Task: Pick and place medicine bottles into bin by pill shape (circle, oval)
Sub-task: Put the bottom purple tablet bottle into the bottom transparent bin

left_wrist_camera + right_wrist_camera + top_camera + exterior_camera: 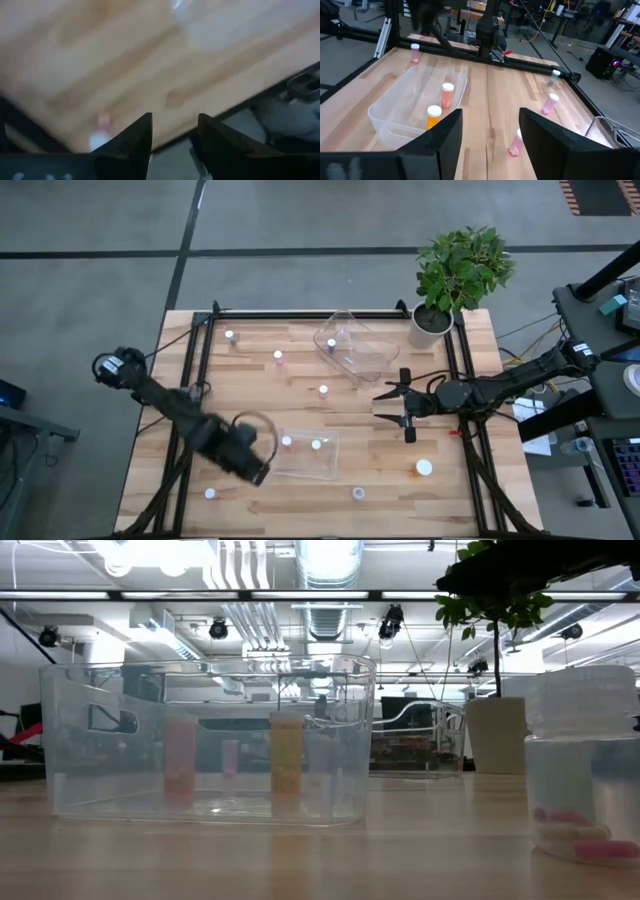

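Observation:
Small white-capped medicine bottles stand scattered on the wooden table: some at the far left [229,336] [278,358], one mid-table [323,390], and others along the near edge [210,493] [358,493] [424,468]. An orange bottle [434,117] and a pink one [447,94] stand inside the near clear bin [330,465]. My left gripper [260,468] is open and empty at that bin's left end; its wrist view [172,140] shows a pinkish bottle [102,129] below. My right gripper [392,405] is open and empty right of centre, also shown in its wrist view [490,135].
A second clear bin [375,365] lies at the far centre, with a small bottle [331,343] showing at its far left end. A potted plant [440,300] stands at the far right corner. In the low view a bottle of pills [585,780] stands close at the right.

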